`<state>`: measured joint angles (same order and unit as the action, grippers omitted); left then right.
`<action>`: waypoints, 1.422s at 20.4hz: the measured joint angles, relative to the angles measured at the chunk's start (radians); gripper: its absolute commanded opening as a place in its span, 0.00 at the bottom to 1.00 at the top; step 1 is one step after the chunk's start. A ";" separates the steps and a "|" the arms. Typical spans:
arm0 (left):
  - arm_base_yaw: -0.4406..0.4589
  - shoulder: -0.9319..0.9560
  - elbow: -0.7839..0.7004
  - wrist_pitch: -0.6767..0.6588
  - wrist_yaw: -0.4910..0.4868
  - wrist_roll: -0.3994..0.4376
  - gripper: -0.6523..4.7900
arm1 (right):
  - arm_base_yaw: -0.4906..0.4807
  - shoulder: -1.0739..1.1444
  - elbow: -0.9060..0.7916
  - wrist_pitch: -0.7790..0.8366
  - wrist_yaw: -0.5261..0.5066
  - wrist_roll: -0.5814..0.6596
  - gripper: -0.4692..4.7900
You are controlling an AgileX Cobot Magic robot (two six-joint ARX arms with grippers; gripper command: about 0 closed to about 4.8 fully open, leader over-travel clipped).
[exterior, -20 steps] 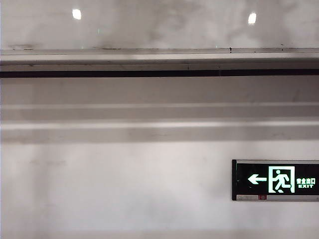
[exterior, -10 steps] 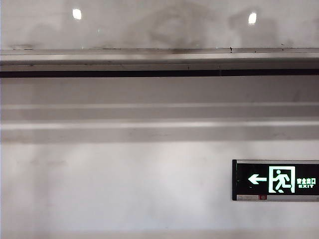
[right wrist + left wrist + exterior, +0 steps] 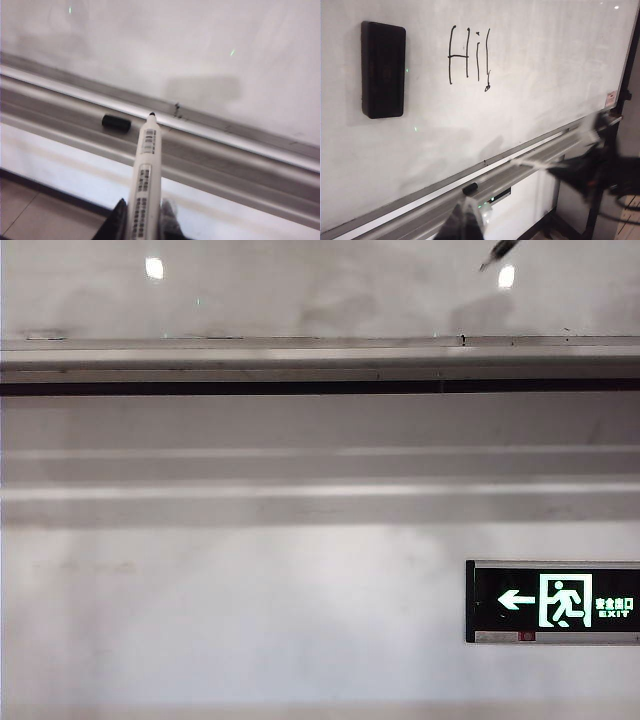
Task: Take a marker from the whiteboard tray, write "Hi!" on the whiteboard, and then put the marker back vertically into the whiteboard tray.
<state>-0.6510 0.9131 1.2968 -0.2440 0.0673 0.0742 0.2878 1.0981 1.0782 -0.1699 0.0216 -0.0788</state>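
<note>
**Uncapped marker held over the whiteboard tray, "Hi!" on the board**

We start at the right pincer (image 3: pixel 142 220): its two dark fingers (image 3: pixel 117 220) are closed narrowly on the marker (image 3: pixel 145 180), clamping the lower end of the white barrel. The marker points away from the pincer toward the whiteboard tray (image 3: pixel 225 160), its bare black tip hanging just above the tray's ledge; we cannot tell whether it touches. Beside the tip, lying flat in the tray's groove, is the loose black cap (image 3: pixel 116 123).

Beyond the tray rises the whiteboard (image 3: pixel 175 50), glossy and faintly smeared. In the left wrist view the same whiteboard (image 3: pixel 535 75) carries the black handwritten "Hi!" (image 3: pixel 469 57), well above the tray, and a black eraser (image 3: pixel 383 69) stuck on the board to one side of the writing. The tray (image 3: pixel 530 167) runs along the board's lower edge, with the cap (image 3: pixel 470 188) resting in it.

The left pincer (image 3: pixel 465 225) shows only as a dark, blurred shape near the tray; it is fully closed.

In the exterior view, the marker's tip (image 3: pixel 498 252) pokes in above the tray (image 3: pixel 320 355), against the whiteboard (image 3: pixel 300 290). Below the tray, on the wall, hangs a lit green exit sign (image 3: pixel 552 601).
</note>
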 measured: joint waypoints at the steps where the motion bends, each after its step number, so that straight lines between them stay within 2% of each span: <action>1: 0.000 0.000 0.000 0.000 0.000 0.000 0.11 | 0.000 0.028 0.000 0.009 0.000 0.004 0.09; 10: 0.000 0.000 0.000 0.000 0.000 0.000 0.11 | 0.000 0.243 0.000 0.203 0.013 0.028 0.09; 17: 0.000 0.000 0.000 0.000 0.000 0.000 0.11 | 0.000 0.294 0.000 0.269 0.084 0.030 0.09; 29: 0.000 0.000 0.000 0.000 0.000 0.000 0.11 | 0.000 0.393 0.000 0.414 0.114 0.075 0.09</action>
<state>-0.6514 0.9134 1.2964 -0.2440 0.0677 0.0742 0.2874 1.4910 1.0782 0.2436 0.1360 -0.0040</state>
